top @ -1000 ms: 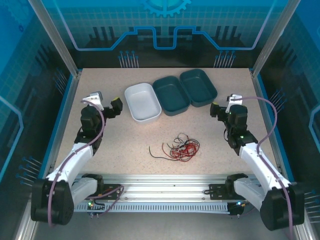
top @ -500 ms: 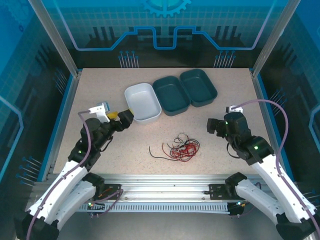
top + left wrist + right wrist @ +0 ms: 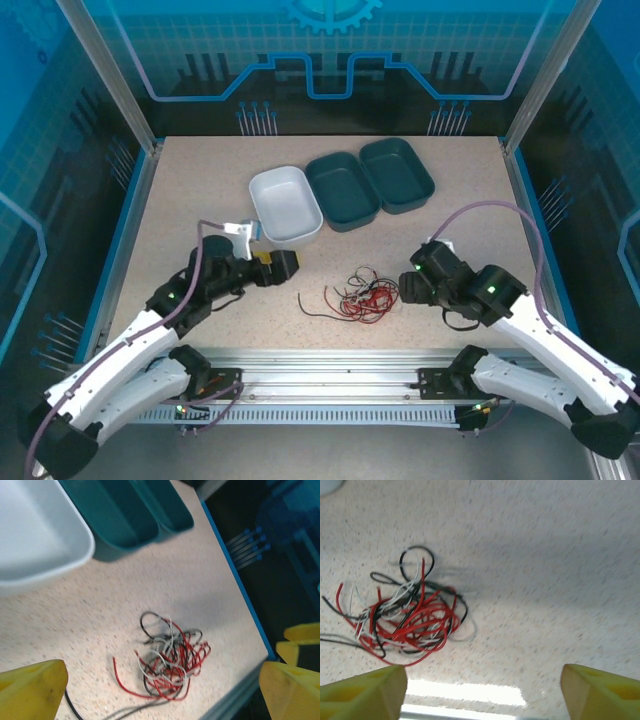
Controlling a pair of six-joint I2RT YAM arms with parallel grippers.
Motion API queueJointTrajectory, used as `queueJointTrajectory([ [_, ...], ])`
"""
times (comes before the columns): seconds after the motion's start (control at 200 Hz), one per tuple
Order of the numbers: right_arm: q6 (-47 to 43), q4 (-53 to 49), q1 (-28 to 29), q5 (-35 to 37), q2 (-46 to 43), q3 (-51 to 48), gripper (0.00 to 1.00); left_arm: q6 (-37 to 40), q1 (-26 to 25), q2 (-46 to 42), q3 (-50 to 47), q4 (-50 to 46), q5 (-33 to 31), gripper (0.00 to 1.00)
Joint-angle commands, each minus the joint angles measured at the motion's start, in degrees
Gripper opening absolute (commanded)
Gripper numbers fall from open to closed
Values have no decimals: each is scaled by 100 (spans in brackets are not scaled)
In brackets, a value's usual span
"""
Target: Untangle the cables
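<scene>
**Top external view.** The cables (image 3: 360, 295), a loose tangle of red, black and whitish-grey strands, are lying on the speckled worktop (image 3: 200, 180), centrally and toward its near edge. One dark strand is trailing out of the tangle to the left. The left end effector (image 3: 285, 265) is hovering just left of the tangle and the right end effector (image 3: 408, 285) just right of it, the two facing each other across the wires. Beyond the tangle, a white tray (image 3: 285, 205), a teal tray (image 3: 342, 190) and a second teal tray (image 3: 397, 173) are standing in a row along the far side.

**Left wrist view.** The left end effector's yellow fingers (image 3: 30, 690) are standing wide apart at the two lower corners, released and grasping nothing. The cables are lying between and ahead of them. A black strand is running close by the left-hand finger. It is lying on the worktop well below that finger, not touching it.

**Right wrist view.** The right end effector's fingers (image 3: 365, 690) are likewise standing apart, released, with nothing between them. The tangle is lying on the worktop ahead, nearer the left-hand finger, red loops uppermost.
</scene>
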Motion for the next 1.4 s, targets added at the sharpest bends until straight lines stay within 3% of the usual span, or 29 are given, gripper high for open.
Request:
queueJointTrajectory([
  [0.0, 656, -80, 247, -360, 241, -191, 73, -65, -409, 232, -181, 172, -191, 99],
  [0.23, 981, 1025, 380, -699, 746, -675, 62, -515, -741, 1158, -494, 1340, 56, 99],
  [0.375, 1187, 1643, 63, -958, 898, -949, 53, -558, -827, 1779, -443, 1776, 113, 98],
  [0.61, 1438, 2386, -507, -1603, 1018, -1339, 43, -370, -945, 2759, -134, 2020, 207, 74],
  [0.881, 1588, 2905, -518, -1864, 1489, -1458, 49, -312, -1145, 3685, 87, 2566, 490, 71],
  [0.986, 1612, 3163, -503, -2042, 1744, -1485, 48, -312, -1207, 4006, 188, 2661, 489, 66],
  [1.291, 1438, 2935, -420, -1993, 1928, -1092, 26, -413, -1222, 4862, 458, 3349, 802, 44],
  [1.396, 1382, 2703, -362, -1963, 1890, -839, 20, -400, -1220, 5094, 624, 3458, 802, 28],
])
